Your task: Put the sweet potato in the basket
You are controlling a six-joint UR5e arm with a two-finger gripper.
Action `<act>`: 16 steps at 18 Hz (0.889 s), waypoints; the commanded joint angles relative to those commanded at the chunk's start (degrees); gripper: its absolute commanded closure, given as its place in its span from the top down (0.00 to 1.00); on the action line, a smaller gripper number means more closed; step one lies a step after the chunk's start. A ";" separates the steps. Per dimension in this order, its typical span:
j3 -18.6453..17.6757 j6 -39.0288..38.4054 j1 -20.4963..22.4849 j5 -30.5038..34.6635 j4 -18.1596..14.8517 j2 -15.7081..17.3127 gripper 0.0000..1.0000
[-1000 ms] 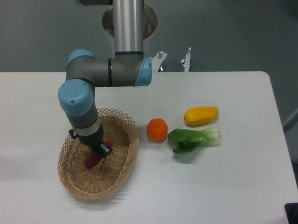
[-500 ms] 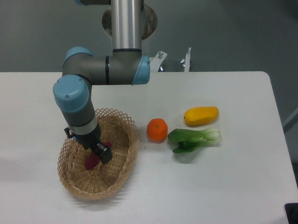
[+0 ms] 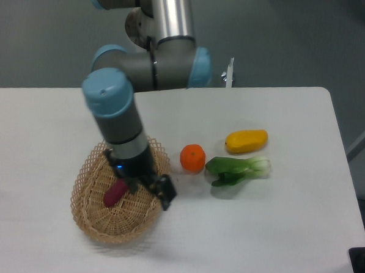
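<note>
The reddish-purple sweet potato lies inside the tan wicker basket at the front left of the table, left of the middle of its floor. My gripper hangs above the basket's right side, open and empty. One dark fingertip sticks out past the basket's right rim, and the other is just above the sweet potato's upper end without holding it. The arm's wrist covers the far part of the basket.
A round orange sits just right of the basket. A green leafy vegetable lies beside it, and a yellow oblong fruit lies behind that. The arm's base stands at the table's far edge.
The gripper has let go of the sweet potato, which now lies in the basket. The gripper has lifted and shifted right, and the arm's joints have swung right.
</note>
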 joint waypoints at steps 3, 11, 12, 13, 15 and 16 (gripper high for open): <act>0.35 8.26 5.18 -1.05 -3.94 2.02 1.00; -0.26 35.42 17.23 -4.65 -10.89 5.63 1.00; -0.35 37.62 18.63 -5.88 -11.51 6.06 1.00; -0.35 39.04 19.87 -7.37 -12.04 6.33 1.00; -0.61 40.19 21.10 -8.61 -12.39 6.94 1.00; -0.96 40.19 21.28 -8.70 -12.31 7.38 1.00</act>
